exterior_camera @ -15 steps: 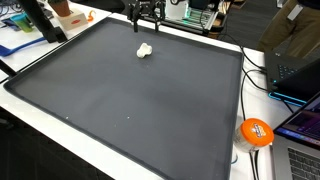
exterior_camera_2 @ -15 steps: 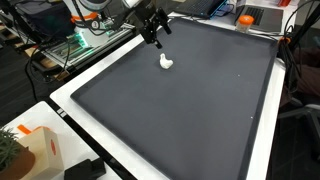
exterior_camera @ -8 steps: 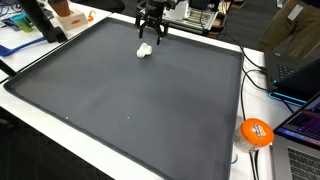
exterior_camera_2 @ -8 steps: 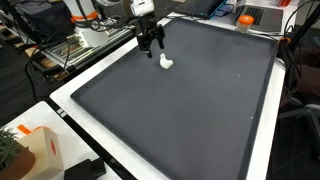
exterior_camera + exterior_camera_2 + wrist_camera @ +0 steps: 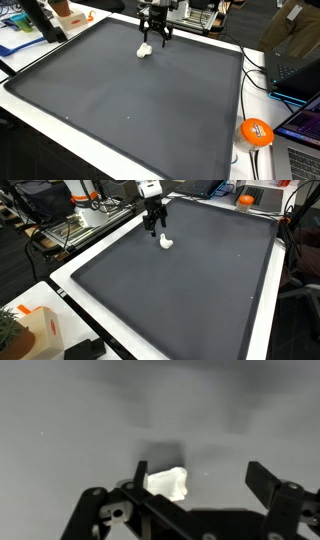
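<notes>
1. The tool (image 5: 200, 472) is seen with its jaws spread wide and nothing clamped between them; both dark fingers (image 5: 141, 472) are shown apart in the wrist view.
2. In both exterior views the tool (image 5: 153, 39) (image 5: 154, 224) is pointed downward over the far part of the work surface, close above it; whether the fingertips touch the surface cannot be told.
3. A small white lump (image 5: 168, 482) is found in the gap between the fingers in the wrist view, much nearer to one finger than to the other, and is not gripped.
4. In both exterior views the white lump (image 5: 145, 51) (image 5: 166, 244) is seen lying flat just beside the fingertips, and contact with them cannot be made out.
5. The lump is carried by a large dark grey mat (image 5: 150, 110) (image 5: 190, 290), near the mat's far edge.
6. The mat is laid on a white desk (image 5: 60, 140) (image 5: 75, 295), whose top is shown as a pale border around it.
7. A clear jar with an orange lid (image 5: 256, 132) is placed on the desk beyond one mat corner, well apart from the tool, with a laptop (image 5: 300, 150) beside it.
8. A tan box (image 5: 35, 330) is seen on a separate white table beside the desk, also well apart.
</notes>
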### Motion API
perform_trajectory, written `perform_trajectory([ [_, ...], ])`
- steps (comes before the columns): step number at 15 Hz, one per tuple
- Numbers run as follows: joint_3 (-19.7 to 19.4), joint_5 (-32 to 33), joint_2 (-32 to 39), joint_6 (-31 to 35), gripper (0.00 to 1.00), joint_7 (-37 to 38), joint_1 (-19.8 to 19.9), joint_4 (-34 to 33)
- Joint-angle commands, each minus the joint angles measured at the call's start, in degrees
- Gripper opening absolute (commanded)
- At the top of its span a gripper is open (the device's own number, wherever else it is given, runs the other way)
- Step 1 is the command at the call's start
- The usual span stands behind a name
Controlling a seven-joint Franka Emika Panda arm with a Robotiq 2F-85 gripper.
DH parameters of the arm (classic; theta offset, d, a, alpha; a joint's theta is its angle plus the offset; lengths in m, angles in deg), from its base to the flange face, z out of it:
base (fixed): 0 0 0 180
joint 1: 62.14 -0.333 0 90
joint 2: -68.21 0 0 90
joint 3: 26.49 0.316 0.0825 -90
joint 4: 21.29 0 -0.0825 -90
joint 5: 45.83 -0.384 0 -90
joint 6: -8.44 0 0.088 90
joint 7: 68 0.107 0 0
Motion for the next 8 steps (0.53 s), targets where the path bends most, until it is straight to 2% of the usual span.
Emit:
perform_trajectory([
  [1,9.4,-16.0,-1.6,-0.9,1.0,-12.8,4.0,0.7],
  [4,17.2,-30.7,-3.0,-3.6,1.0,-21.9,6.0,-2.0],
  [6,19.6,-39.3,-6.7,-7.7,1.0,-27.9,5.9,-4.1],
  [7,17.0,-33.2,-2.3,-2.8,1.0,-23.1,4.9,-3.2],
  [8,11.8,-37.3,-3.7,-4.8,1.0,-26.3,-1.5,-4.3],
])
